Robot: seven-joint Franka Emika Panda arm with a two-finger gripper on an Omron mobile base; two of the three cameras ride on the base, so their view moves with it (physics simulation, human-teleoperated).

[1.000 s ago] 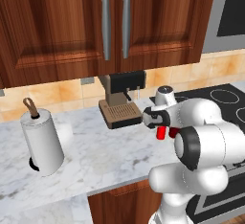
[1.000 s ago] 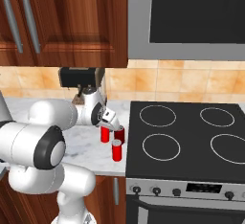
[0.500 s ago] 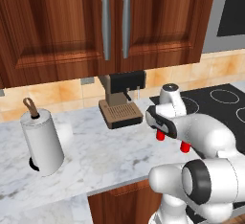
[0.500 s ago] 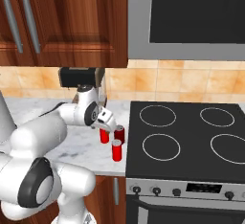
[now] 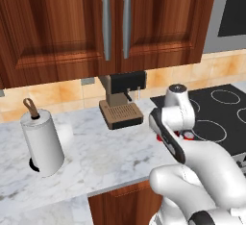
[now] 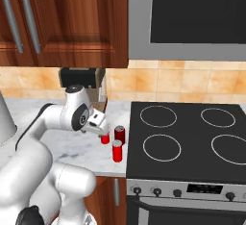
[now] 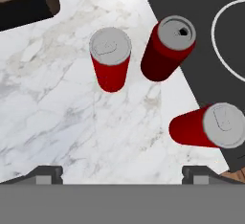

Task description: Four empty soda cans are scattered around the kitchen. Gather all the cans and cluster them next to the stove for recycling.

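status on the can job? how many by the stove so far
Done: three cans stand upright on the counter beside the stove: the left can, the middle can and the near can. In hand: nothing; the end effector is open above them, empty. Left: the fourth can, presumably elsewhere, to be fetched and added to this cluster.

Three red soda cans upright, clustered beside black stove, one perhaps touching its edge
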